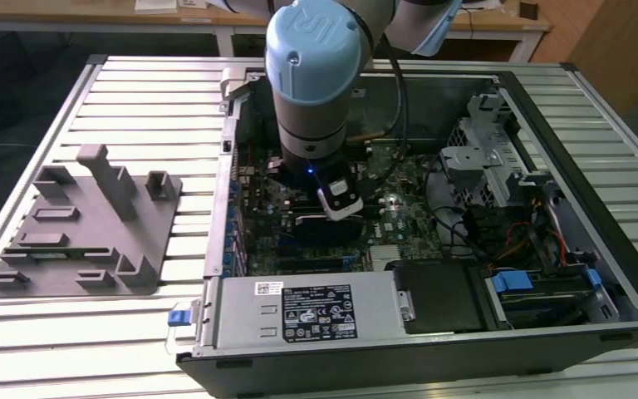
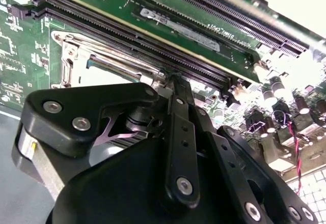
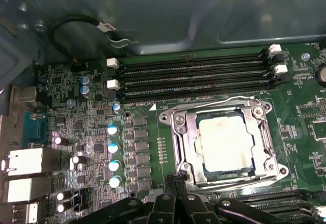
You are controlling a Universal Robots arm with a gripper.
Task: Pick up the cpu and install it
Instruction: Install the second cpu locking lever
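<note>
- I see an open computer case (image 1: 618, 274) lying on a slatted metal table (image 1: 130, 108).
- Green motherboard (image 3: 295, 112) inside the case; four black memory slots (image 3: 193, 74) run side by side just beside the metal socket frame (image 3: 179, 132).
- Row of blue-topped capacitors (image 3: 113, 147) beside the socket frame.
- Grey power supply (image 1: 296, 312) with a label, at the case's near edge in the exterior view.
- Grey fixture plate (image 1: 86, 229) on the table, at the exterior view's left, apart from the case.

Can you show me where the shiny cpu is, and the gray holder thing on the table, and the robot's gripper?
cpu (image 3: 225, 141), first wrist view, middle of its shiny top, in the socket frame.
gray holder (image 1: 86, 229), exterior view, its flat base.
gripper (image 3: 179, 180), first wrist view, tips of its fingers.
</note>
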